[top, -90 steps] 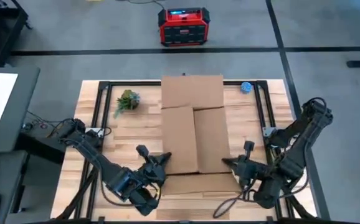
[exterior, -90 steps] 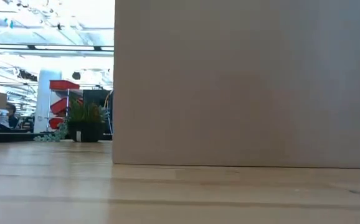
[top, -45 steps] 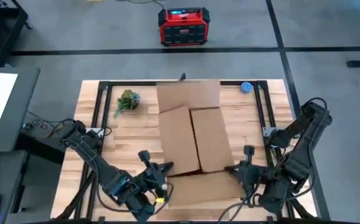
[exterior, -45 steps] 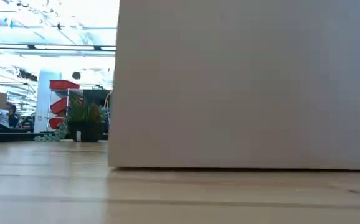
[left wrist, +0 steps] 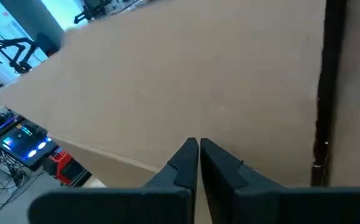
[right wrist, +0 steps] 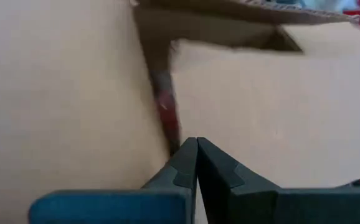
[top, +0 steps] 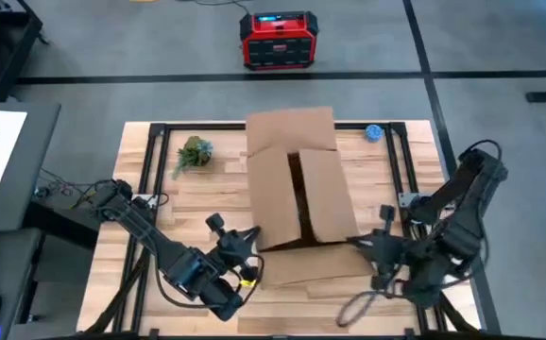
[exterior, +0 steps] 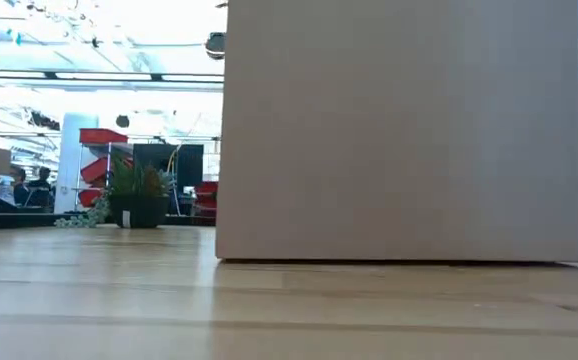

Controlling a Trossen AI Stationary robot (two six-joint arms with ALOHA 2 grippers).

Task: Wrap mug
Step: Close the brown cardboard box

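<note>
Presently: cardboard box (top: 297, 189) mid-worktop (top: 150, 203), flaps half folded. Left gripper (top: 245, 247) and right gripper (top: 372, 247) flank its near flap, fingers pressed together, holding nothing. Mug unseen (perhaps inside). Risk: uneven pushing skews the box, flaps spring open.

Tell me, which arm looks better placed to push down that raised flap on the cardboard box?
Probably the right. The right gripper, fingers shut, sits at the near right corner of the cardboard box, beside the raised right flap. The left gripper, also shut, is at the near left corner, farther from that flap.
</note>
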